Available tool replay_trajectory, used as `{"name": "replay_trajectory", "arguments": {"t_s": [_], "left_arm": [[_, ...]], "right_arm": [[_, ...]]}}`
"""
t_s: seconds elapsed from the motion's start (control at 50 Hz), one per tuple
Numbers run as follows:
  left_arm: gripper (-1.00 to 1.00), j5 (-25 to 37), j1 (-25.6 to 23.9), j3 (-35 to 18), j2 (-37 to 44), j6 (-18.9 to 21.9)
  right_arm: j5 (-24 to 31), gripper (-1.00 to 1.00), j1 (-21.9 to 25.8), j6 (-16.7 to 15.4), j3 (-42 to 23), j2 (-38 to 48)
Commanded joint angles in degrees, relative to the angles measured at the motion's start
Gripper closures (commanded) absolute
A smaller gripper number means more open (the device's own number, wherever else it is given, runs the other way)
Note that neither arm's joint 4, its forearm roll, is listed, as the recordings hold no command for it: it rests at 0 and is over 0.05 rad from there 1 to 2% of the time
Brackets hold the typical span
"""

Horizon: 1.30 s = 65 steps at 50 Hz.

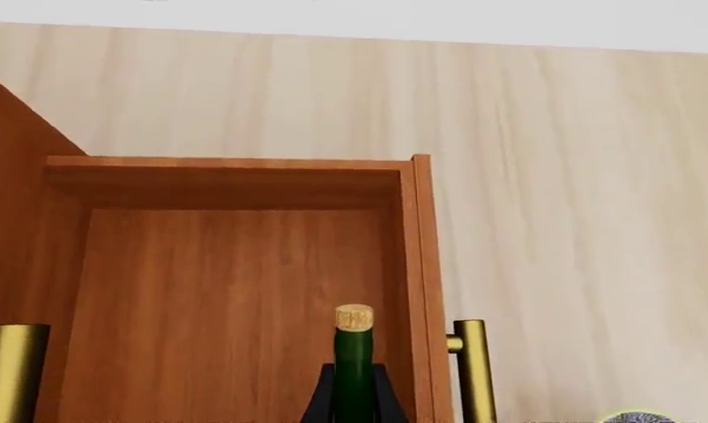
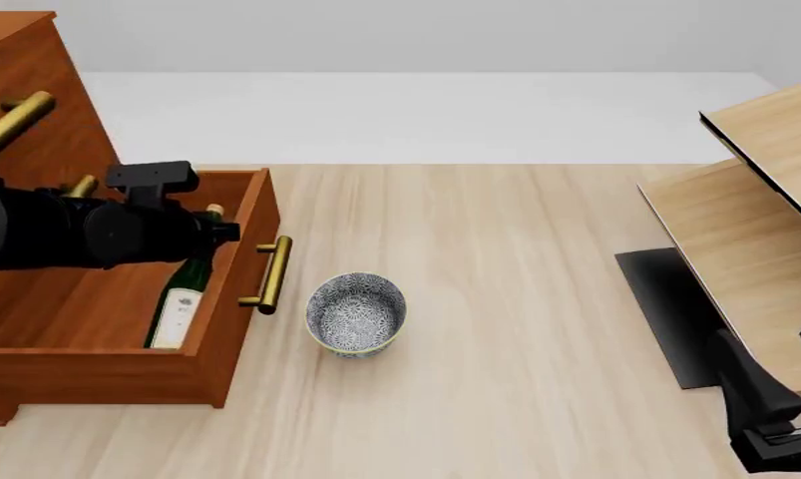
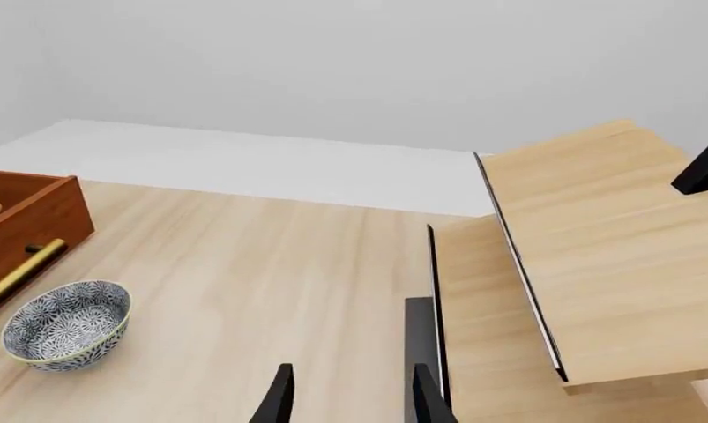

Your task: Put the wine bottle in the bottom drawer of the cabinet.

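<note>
The wine bottle (image 2: 182, 299) slants down into the pulled-out bottom drawer (image 2: 94, 374) of the cabinet (image 2: 41, 120), with its white label low and its cork up near the drawer front. My left gripper (image 2: 208, 236) reaches over the drawer from the left and is shut on the bottle's neck. In the left wrist view the green neck and tan cork (image 1: 354, 318) stand between the black fingers (image 1: 319, 398), above the drawer floor (image 1: 212, 291). My right gripper (image 3: 351, 401) hangs open and holds nothing, far off at the right near edge (image 2: 773, 429).
A patterned bowl (image 2: 356, 314) sits on the table just right of the drawer's brass handle (image 2: 269, 274). Pale slanted wood panels (image 2: 759, 230) and a dark pad (image 2: 666, 309) fill the right side. Upper drawer handles (image 2: 8, 125) jut out above the left arm.
</note>
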Motion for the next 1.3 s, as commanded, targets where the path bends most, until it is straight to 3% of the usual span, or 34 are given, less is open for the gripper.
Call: {"name": "replay_trajectory", "arguments": {"t_s": [0.02, 0.04, 0.66, 0.9, 1.3], "left_arm": [[1.00, 0.0, -0.7, 1.7, 0.3, 0.6], [-1.00, 0.0, -0.6, 1.7, 0.4, 0.4], [-1.00, 2.0, -0.2, 0.4, -1.7, 2.7], [-1.00, 7.7, 0.7, -2.2, -6.7, 5.1], [-1.00, 17.4, 1.3, -6.6, -17.5, 5.9]], "right_arm": [[0.2, -1.00, 0.0, 0.0, 0.0, -0.2], [0.2, -1.00, 0.0, 0.1, 0.0, -0.2], [0.1, -1.00, 0.1, 0.1, 0.0, -0.2], [-0.6, -1.00, 0.3, 0.1, 0.0, 0.3], [-0.8, -1.00, 0.9, 0.0, 0.0, -0.3]]}}
